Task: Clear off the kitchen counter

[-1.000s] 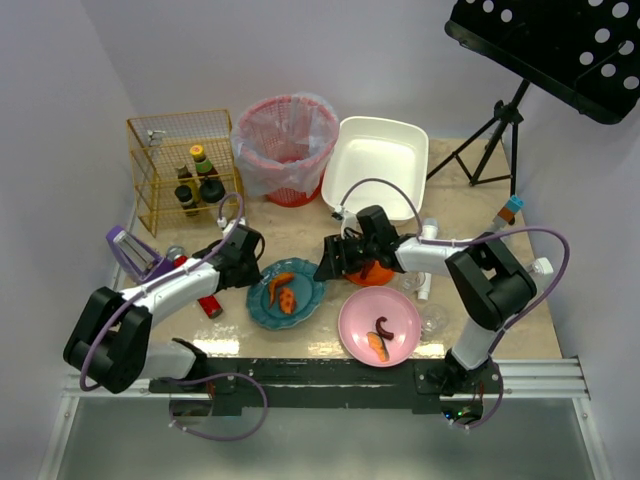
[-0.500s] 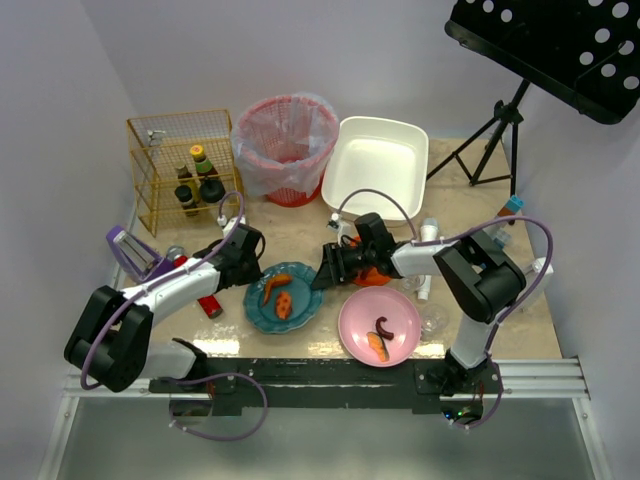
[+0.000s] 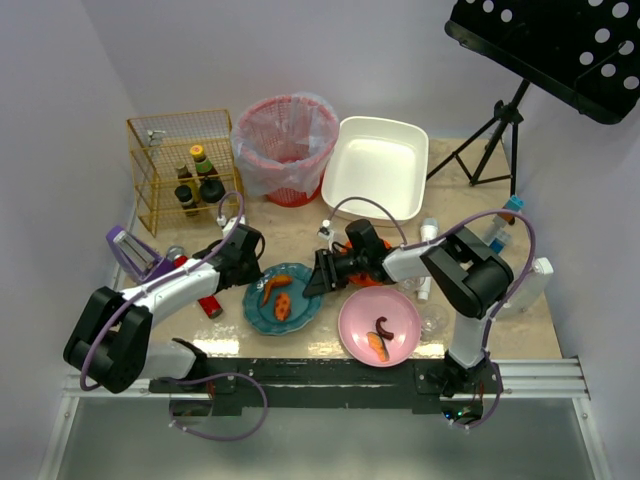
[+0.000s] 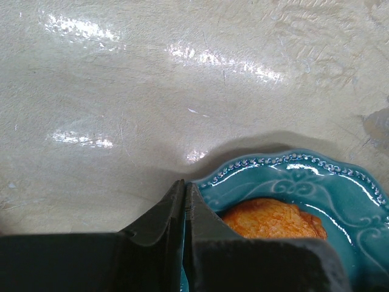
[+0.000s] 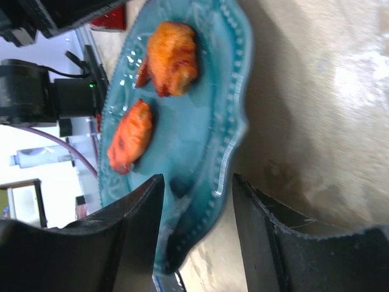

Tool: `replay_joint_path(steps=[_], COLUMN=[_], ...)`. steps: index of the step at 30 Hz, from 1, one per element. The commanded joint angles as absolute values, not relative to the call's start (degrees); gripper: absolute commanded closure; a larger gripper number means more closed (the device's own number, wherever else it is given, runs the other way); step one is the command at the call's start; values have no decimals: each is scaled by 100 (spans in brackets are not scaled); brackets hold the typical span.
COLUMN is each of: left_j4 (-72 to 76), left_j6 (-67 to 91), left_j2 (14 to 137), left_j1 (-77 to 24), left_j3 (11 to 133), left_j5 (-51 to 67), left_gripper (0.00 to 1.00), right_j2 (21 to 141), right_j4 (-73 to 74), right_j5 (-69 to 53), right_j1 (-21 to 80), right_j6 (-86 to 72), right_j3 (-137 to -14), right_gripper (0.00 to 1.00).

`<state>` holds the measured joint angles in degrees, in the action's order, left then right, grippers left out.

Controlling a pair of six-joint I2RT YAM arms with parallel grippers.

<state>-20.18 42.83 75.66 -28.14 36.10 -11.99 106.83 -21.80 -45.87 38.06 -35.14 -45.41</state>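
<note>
Top external: pink plate (image 3: 360,312) with food scraps, 5 o'clock on counter (image 3: 290,230). Teal plate (image 3: 308,305) with two orange pieces, 7 o'clock. Left gripper (image 4: 184,185) closed tight, tips at plate's 10 o'clock rim. Right gripper (image 5: 197,179) parted midway, straddling 2 o'clock rim. Farther back: white tub (image 3: 375,165) 12 o'clock, red bin (image 3: 285,140) 11, wire basket (image 3: 145,190) 10.

Beige marbled kitchen counter (image 3: 290,235), teal plate (image 3: 300,313) w/ orange food (image 3: 283,307).
</note>
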Motion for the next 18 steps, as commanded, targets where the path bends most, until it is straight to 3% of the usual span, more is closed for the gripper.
replay_joint_path(steps=[1,11,18], left_j4=[-2839,-2848,-2883], left_j6=[4280,4350,4421], left_j2=[7761,7620,7453], left_j1=[-2865,-2865,-2865], left_j3=[3243,3217,3234], left_j5=[-773,-782,-800], left_gripper=[93,92,92], right_j2=[10705,10837,10854], right_j4=[-2672,-2909,-3234], right_j5=[-4667,-4509,-4509], right_j1=[3920,3990,3990], right_j6=[-3902,-4297,-4667], right_j3=[-4588,-4641,-4614], right_gripper=[48,67,98])
